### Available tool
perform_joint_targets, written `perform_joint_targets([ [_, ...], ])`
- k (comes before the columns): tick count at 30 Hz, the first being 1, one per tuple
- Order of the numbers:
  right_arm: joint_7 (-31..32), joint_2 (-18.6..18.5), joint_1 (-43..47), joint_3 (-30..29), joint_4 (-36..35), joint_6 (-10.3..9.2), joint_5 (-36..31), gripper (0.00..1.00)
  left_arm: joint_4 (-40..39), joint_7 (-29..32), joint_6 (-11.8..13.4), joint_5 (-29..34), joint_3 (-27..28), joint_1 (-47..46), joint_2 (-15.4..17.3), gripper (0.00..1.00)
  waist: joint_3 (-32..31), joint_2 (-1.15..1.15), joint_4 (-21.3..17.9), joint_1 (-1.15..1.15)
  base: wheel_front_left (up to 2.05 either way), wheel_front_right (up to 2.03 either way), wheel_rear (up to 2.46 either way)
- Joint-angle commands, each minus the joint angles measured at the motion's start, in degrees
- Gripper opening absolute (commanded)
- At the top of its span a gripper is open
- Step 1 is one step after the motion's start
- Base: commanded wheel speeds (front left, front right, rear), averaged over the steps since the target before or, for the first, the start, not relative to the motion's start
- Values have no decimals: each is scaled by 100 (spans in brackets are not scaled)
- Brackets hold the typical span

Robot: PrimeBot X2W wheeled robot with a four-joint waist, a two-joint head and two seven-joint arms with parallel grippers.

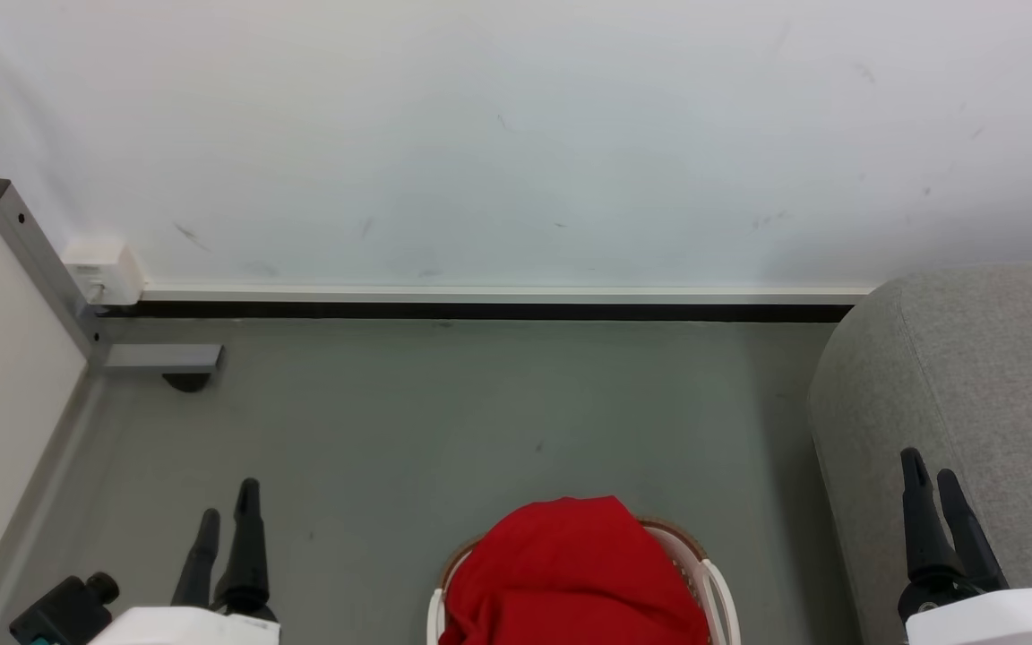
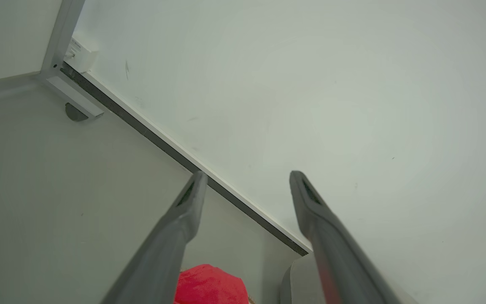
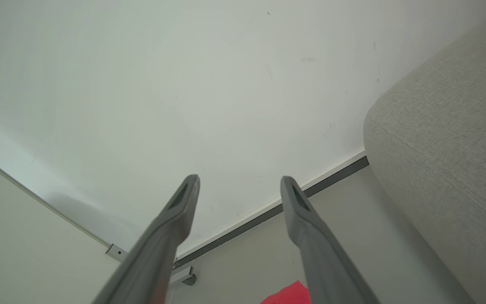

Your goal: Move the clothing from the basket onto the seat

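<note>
A rounded cream-white plastic laundry basket (image 1: 706, 580) with perforated walls, a brown rim and white loop handles is sitting on the grey floor (image 1: 444, 421) at the bottom edge of the head view. It is carrying one item, a bright red soft-fabric shirt (image 1: 570, 573). The shirt is lying heaped inside, mounding above the rim and draping over the basket's left side, so that it is covering most of the opening. The right wall, a stretch of brown rim and a sliver of white at the left are showing around it. The cloth facing the camera is reading as an even, plain red, with a few soft folds running across its lower part.

A large light-grey fabric-upholstered seat (image 1: 973, 376) with a rounded edge is standing on the robot's right, apart from the basket, and is reaching back toward the white wall (image 1: 516, 134) and its pale skirting (image 1: 498, 294).

The left gripper (image 1: 229, 502) is hovering over bare floor to the left of the basket, its two long dark fingers standing apart with nothing between them. The right gripper (image 1: 928, 466) is hanging in front of the seat's side, its fingers likewise spread and empty.

In the left wrist view the red mound is peeking up between the finger bases, with the seat's rounded corner beside it. In the right wrist view a corner of red is showing at the bottom edge, with the seat running along the right.
</note>
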Motion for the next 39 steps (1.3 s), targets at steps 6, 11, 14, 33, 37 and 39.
perform_joint_targets([
  [6,-159,-21,-2,2,-60,-5,-578,100,-89,-160,98,629,-74,28,104,100,-20,0,-22,0,0,0,0],
  [11,-250,-8,15,27,26,-5,-925,100,-94,-247,161,977,-122,55,140,100,-37,0,-42,0,0,0,0],
  [14,-299,-3,14,58,90,-6,-1100,100,-95,-294,196,1185,-146,66,160,100,-43,0,-54,0,0,0,0],
  [33,-582,-8,-38,201,156,-7,-2088,100,-149,-585,295,2307,-215,135,194,100,-30,0,-114,0,0,0,0],
  [37,-636,-9,-41,218,127,-8,-2278,100,-207,-632,330,2511,-220,151,187,100,-27,0,-123,0,0,0,0],
  [39,-667,-11,-42,221,104,-8,-2370,100,-234,-668,336,2608,-216,161,175,100,-26,0,-130,0,0,0,0],
])
